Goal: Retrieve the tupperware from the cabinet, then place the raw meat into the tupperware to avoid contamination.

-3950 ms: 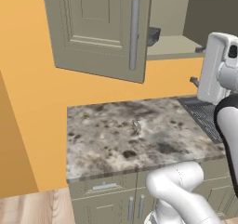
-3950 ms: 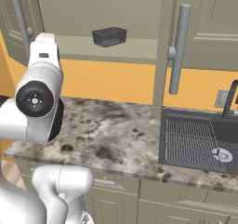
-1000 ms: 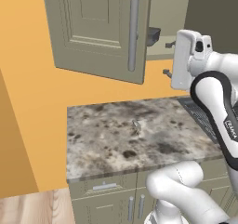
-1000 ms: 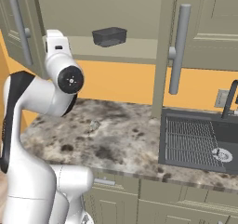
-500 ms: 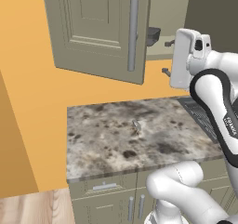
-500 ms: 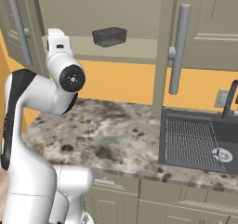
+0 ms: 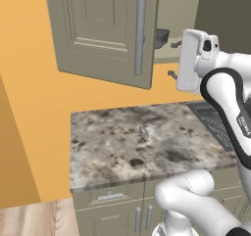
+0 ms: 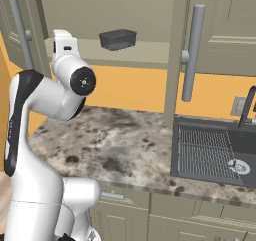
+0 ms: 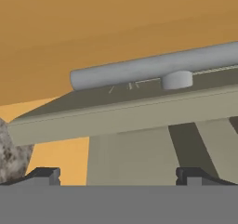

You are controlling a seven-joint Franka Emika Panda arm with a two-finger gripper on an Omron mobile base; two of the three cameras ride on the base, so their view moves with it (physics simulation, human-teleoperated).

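The tupperware (image 7: 161, 38) (image 8: 118, 39) is a small dark tub resting on the shelf of the open cabinet (image 7: 112, 29) (image 8: 220, 25). My gripper (image 7: 172, 59) is raised to shelf height, just right of the tub and in front of the shelf edge, not touching it. It stands open with nothing between its fingertips (image 9: 44, 174). In the hand view the gripper (image 9: 120, 176) looks at a cabinet door edge and its grey bar handle (image 9: 153, 67). A small pale piece, apparently the raw meat (image 7: 143, 130) (image 8: 101, 134), lies mid-counter.
The left door (image 7: 140, 36) swings out over the speckled counter (image 7: 112, 156) (image 8: 130, 155). The right door's handle (image 8: 192, 52) hangs near the dark sink (image 8: 210, 150) with its faucet (image 8: 247, 107). Low drawers and cabinets sit under the counter.
Since four seconds ago the hand swung up toward the open cabinet shelf. Over the last second it has only crept slightly nearer the tub. The jaws stayed open.
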